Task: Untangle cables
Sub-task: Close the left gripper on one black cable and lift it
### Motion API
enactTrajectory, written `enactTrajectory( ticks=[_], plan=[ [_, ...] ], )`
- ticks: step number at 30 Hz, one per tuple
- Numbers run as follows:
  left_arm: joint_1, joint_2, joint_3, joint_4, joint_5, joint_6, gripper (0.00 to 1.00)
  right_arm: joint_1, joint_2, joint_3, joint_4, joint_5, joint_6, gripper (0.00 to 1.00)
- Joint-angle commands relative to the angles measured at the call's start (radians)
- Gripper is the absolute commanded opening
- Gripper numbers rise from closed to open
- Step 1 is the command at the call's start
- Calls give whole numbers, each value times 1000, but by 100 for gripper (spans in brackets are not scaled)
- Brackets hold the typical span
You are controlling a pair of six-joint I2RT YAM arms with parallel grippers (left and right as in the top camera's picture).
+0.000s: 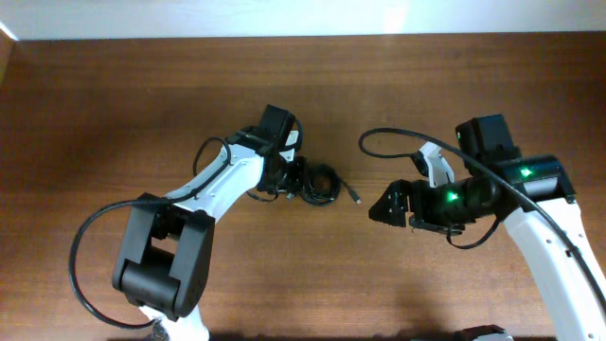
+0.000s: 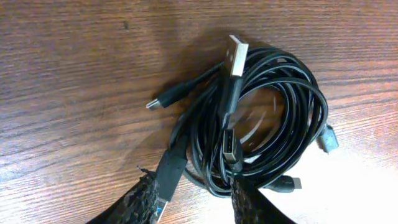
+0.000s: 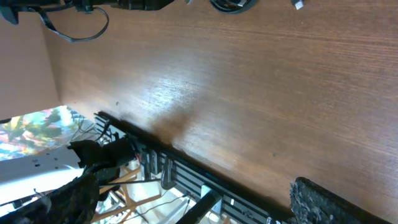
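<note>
The cables [image 2: 273, 118] lie as one knotted black coil on the wooden table, with several plug ends sticking out. From overhead the cables [image 1: 324, 184] sit mid-table, and one plug [image 1: 357, 199] trails to the right. My left gripper [image 2: 196, 208] straddles the coil's near edge, jaws partly closed. A flat USB plug [image 2: 169, 175] rests against its left finger [image 2: 140, 202], and the coil's bottom loops pass at the right finger [image 2: 252, 208]. Bare wood still shows between them. My right gripper [image 1: 381, 210] hovers right of the coil, wide open and empty.
The right wrist view shows the table's near edge [image 3: 186, 155] with a metal frame and floor clutter below it. The coil [image 3: 233, 5] sits at that view's top edge. Thick arm cables [image 1: 90, 256] loop beside the left arm's base.
</note>
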Motion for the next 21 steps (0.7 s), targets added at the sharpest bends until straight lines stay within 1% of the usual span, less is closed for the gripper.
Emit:
enactTrajectory(
  ticks=[1,4,7,11,12,15,18,21],
  plan=[
    [-3,5,10,10,22,-15,40,8,2,11,6,12,-6,99],
    [-13,10,10,33,27,-6,42,8,2,11,6,12,-6,98],
    [-28,11,10,56,27,-7,42,8,2,11,6,13,-6,98],
    [-31,13,10,65,-39,-8,37,8,2,11,5,12,-6,98],
    [-31,13,10,61,-49,-8,34,8,2,11,6,13,-6,98],
    [-32,13,8,46,-48,-8,29,8,2,11,6,13,-6,98],
    [-42,13,8,39,-48,-4,28,8,2,11,10,13,-6,98],
    [-56,21,8,47,-55,-5,29,8,2,11,10,12,-6,98]
  ],
)
